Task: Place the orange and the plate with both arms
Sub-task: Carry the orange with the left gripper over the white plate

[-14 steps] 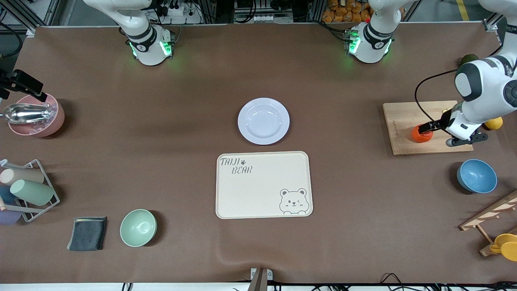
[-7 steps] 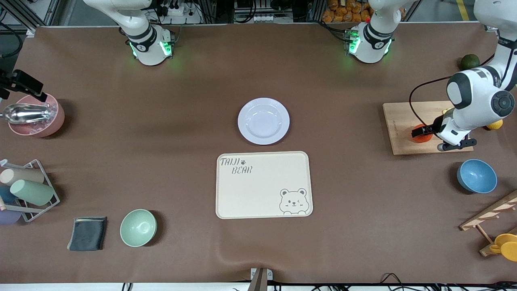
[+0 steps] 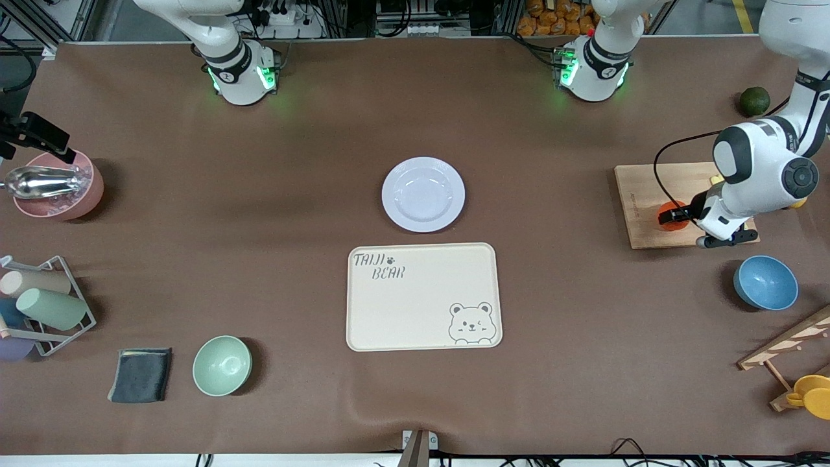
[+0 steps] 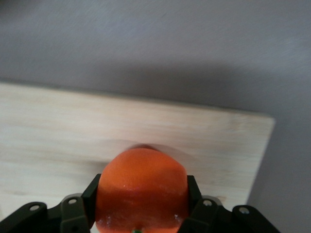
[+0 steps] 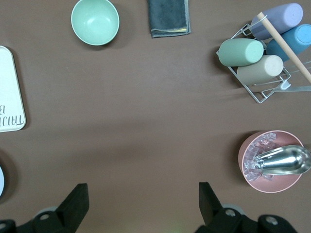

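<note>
Orange point(image 3: 669, 215) clamped between the left gripper point(image 3: 670, 216) fingers, still at the wooden board point(image 3: 642, 194) after the gripper came down — grasp looks done, lift not begun. Plate point(image 3: 423, 194) untouched, just farther from the front camera than the tray point(image 3: 421, 297). Right gripper point(image 5: 143, 201) waiting, fingers spread, holding nothing. Counting: one orange, one plate, one tray, two grippers.
</note>
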Action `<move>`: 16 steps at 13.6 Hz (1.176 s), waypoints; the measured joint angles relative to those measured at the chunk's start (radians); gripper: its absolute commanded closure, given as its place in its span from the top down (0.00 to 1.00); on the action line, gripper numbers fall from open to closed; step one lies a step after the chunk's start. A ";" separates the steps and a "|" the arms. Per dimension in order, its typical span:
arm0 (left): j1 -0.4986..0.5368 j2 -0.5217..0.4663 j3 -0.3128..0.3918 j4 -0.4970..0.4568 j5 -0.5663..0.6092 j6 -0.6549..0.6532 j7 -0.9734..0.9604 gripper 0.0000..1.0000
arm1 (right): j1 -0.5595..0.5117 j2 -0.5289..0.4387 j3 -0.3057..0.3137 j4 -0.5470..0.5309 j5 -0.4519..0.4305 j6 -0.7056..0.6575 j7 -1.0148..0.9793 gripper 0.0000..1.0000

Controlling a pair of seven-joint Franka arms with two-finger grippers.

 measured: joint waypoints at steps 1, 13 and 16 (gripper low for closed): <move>0.000 -0.002 -0.028 0.019 0.000 -0.026 -0.012 0.06 | 0.000 0.000 0.000 0.000 0.000 0.000 0.000 1.00; -0.228 0.023 -0.589 0.400 -0.039 -0.459 -0.840 0.06 | 0.000 0.001 0.001 0.000 0.000 0.000 0.000 1.00; -0.375 0.085 -0.589 0.406 -0.040 -0.401 -1.019 0.06 | 0.000 0.001 0.004 0.000 0.001 0.000 0.000 1.00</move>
